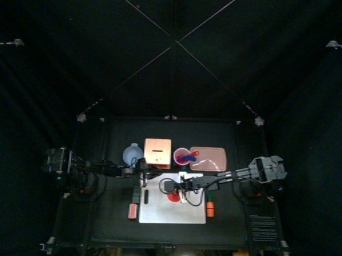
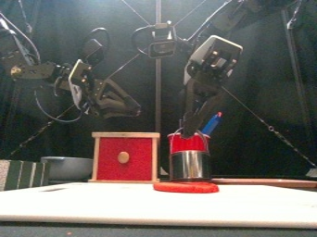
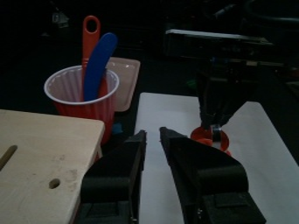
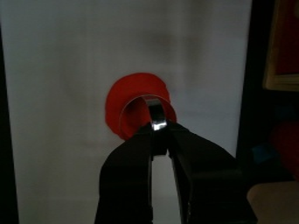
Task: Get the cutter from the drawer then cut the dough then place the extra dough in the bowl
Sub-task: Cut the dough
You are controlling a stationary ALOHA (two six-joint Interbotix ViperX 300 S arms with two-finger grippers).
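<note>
Right gripper point(image 4: 156, 133) clamped on cutter's point(image 2: 188, 165) wire handle; cutter sits on red dough point(image 2: 186, 187), on white board point(image 2: 74, 204). Left gripper point(image 3: 152, 136) near wooden box point(image 2: 125, 155), jaws slightly parted, empty

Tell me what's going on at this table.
The right gripper is shut on the wire handle of the round metal cutter, which sits on the red dough on the white cutting board. The left gripper hangs empty, jaws apart, near the wooden box. The blue-grey bowl stands beside the box, and no dough can be seen in it.
</note>
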